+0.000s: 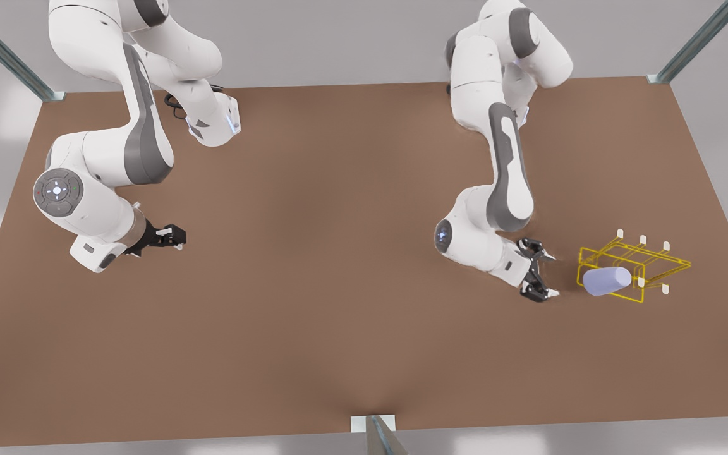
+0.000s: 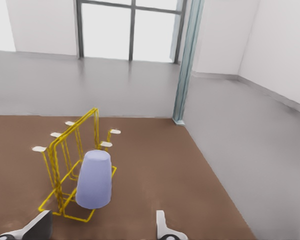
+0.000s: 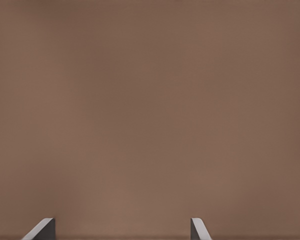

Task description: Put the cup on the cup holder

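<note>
cup point(image 1: 606, 280) sits on the yellow cup holder point(image 1: 661, 260) at your front view's right, going left to right, right gripper point(image 1: 169, 237) hovers over bare worktop point(image 1: 339, 253), fingers apart and empty, left gripper point(image 1: 538, 273) spread wide, empty, just beside cup

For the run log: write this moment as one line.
cup: on cup holder, released | left gripper: open beside cup | right gripper: open, waiting over table

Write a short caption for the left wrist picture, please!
Open left gripper faces the lavender cup hung upside down on the yellow cup holder.
</note>
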Available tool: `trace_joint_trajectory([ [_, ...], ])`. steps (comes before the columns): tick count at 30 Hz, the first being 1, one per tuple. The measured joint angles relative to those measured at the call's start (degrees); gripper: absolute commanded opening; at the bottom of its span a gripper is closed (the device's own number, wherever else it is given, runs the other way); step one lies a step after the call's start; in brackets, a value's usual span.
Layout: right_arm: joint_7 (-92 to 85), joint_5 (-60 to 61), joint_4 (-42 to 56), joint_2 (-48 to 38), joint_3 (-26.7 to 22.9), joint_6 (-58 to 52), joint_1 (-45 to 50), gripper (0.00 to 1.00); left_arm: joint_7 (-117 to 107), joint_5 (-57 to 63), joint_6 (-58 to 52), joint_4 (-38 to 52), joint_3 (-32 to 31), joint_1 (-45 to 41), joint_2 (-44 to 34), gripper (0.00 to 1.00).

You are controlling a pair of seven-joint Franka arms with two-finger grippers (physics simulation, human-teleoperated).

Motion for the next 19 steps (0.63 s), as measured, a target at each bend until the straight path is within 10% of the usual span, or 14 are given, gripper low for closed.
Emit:
trace_joint_trajectory([
  [4, 0.0, -0.1, 0.1, 0.0, -0.1, 0.0, 0.0, 1.0, 20.7, -16.6, -22.5, 15.7, -3.3, 3.6, -9.4, 1.0],
  [9, 0.0, -0.1, 0.1, 0.0, -0.1, 0.1, -0.1, 1.0, 43.5, -24.3, -28.3, 6.7, -50.9, 46.7, -26.1, 1.0],
  [19, 0.0, -0.1, 0.1, 0.0, -0.1, 0.2, -0.3, 1.0, 75.0, -24.1, -26.2, 2.9, -53.7, 51.0, -28.1, 1.0],
])
